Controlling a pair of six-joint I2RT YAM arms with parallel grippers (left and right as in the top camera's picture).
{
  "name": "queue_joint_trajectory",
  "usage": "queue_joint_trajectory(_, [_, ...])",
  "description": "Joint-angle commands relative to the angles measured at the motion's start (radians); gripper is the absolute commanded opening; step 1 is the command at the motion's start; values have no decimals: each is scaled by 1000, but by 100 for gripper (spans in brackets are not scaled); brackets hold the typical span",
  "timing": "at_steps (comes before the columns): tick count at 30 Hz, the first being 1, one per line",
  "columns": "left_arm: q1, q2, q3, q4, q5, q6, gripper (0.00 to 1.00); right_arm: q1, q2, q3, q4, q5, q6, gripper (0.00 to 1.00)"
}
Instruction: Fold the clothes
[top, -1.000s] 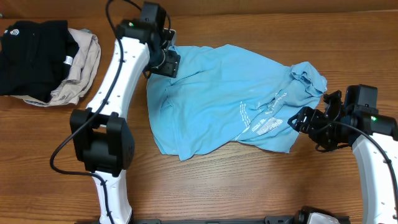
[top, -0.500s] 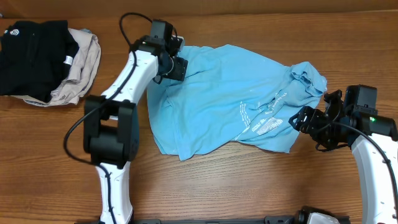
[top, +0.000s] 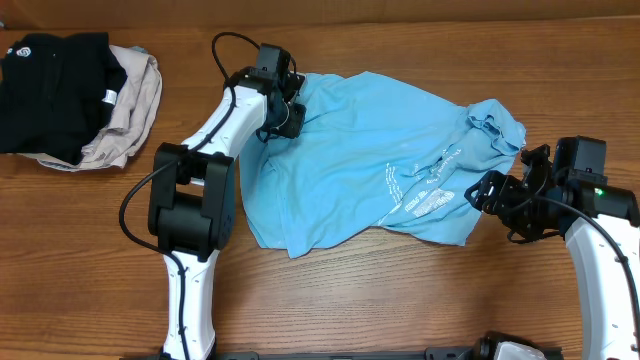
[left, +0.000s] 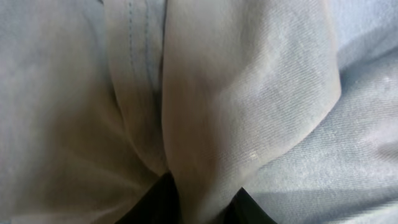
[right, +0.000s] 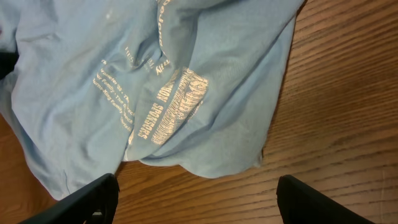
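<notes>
Left gripper (top: 288, 112) pinching a raised fold at the sky-blue T-shirt (top: 350, 160) far-left corner, right gripper (top: 485, 192) spread wide beside its right side, shirt rumpled mid-bench (top: 400, 300), white lettering creased.

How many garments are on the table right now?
3: the blue T-shirt spread mid-table, the black garment at the far left, the beige garment tucked beside it. The pile may hide more.

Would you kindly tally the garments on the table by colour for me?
Light blue T-shirt: 1
Black garment: 1
Beige garment: 1
Total: 3
</notes>
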Motion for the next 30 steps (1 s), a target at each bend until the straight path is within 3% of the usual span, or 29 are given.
queue_joint_trajectory(1, [-3,19,115,-32,-39,2,27,5,-6,-6,4,12,0,85])
queue_joint_trajectory(4, [-3,19,249,-89,-105,2,26,5,-6,-6,6,18,0,85])
queue_joint_trajectory(6, [-2,19,304,-100,-137,2,20,5,-6,-6,6,18,0,85])
queue_joint_trajectory(8, [0,19,348,-95,-171,2,4,5,-5,-6,7,18,0,84])
queue_joint_trajectory(15, [1,20,368,-71,-171,2,4,5,32,-6,-8,18,0,84])
queue_joint_trajectory(16, [0,20,366,-88,-170,2,7,5,42,-6,-9,17,0,84])
queue_joint_trajectory(18, [0,20,360,-110,-158,2,28,5,59,-6,-6,17,0,84])
queue_joint_trajectory(20, [0,20,343,-113,-135,2,39,5,76,-6,2,17,0,84])
queue_joint_trajectory(30, [0,21,216,-56,-95,2,37,5,128,-6,11,17,0,84])
